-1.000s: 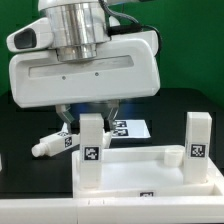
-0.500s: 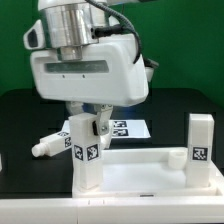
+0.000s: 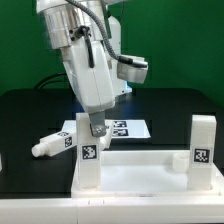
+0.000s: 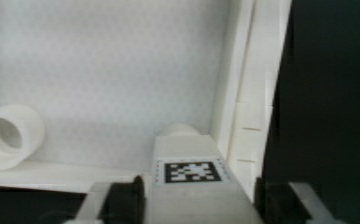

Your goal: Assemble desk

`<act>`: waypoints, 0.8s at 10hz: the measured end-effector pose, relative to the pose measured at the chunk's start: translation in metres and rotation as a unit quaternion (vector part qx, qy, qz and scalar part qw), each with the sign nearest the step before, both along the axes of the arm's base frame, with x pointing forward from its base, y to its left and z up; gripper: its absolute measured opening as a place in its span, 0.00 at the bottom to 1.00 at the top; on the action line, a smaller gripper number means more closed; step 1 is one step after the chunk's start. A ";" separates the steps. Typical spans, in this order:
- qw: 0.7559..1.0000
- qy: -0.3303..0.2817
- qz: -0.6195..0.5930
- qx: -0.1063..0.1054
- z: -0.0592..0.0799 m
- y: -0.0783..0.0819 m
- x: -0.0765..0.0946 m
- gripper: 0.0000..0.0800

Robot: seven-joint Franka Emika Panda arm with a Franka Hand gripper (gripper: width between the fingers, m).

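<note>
My hand [image 3: 93,126] has turned since half a second ago. Then its broad white body faced the exterior camera squarely and level. Now it is twisted and leaning, the arm slanting up toward the exterior view's left. The upright leg [image 3: 88,155] showed two tagged faces at a corner then; now one tagged face looks straight out. A second ago my fingers stood wider around it.

I am clenched on the top of that leg, which stands at the corner of the tabletop panel [image 3: 140,176] on the exterior view's left. A second leg [image 3: 200,146] stands upright at the corner on that view's right, well apart from me.

Only the exterior view shows a third leg [image 3: 52,144] lying loose on the black table [image 3: 170,105], and the marker board [image 3: 128,128] behind my hand.

Only the wrist view looks down along the held leg, between my fingers [image 4: 120,200], into the panel's rimmed floor and a round socket [image 4: 3,135].
</note>
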State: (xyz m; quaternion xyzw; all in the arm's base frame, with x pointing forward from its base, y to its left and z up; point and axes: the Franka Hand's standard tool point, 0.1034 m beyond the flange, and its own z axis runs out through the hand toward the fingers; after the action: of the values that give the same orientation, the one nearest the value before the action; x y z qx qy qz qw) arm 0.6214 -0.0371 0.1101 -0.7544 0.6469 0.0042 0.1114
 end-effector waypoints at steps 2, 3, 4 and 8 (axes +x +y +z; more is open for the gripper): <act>0.995 -0.015 0.098 -0.016 0.000 -0.001 -0.001 0.65; 0.984 -0.027 0.173 -0.027 -0.001 -0.003 -0.001 0.65; 0.966 -0.037 0.254 -0.041 -0.001 -0.003 -0.002 0.76; 0.918 -0.059 0.388 -0.061 -0.001 -0.004 -0.002 0.81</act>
State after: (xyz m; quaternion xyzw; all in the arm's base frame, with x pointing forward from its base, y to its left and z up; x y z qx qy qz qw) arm 0.6198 -0.0412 0.1095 -0.9505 0.2943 -0.0369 0.0929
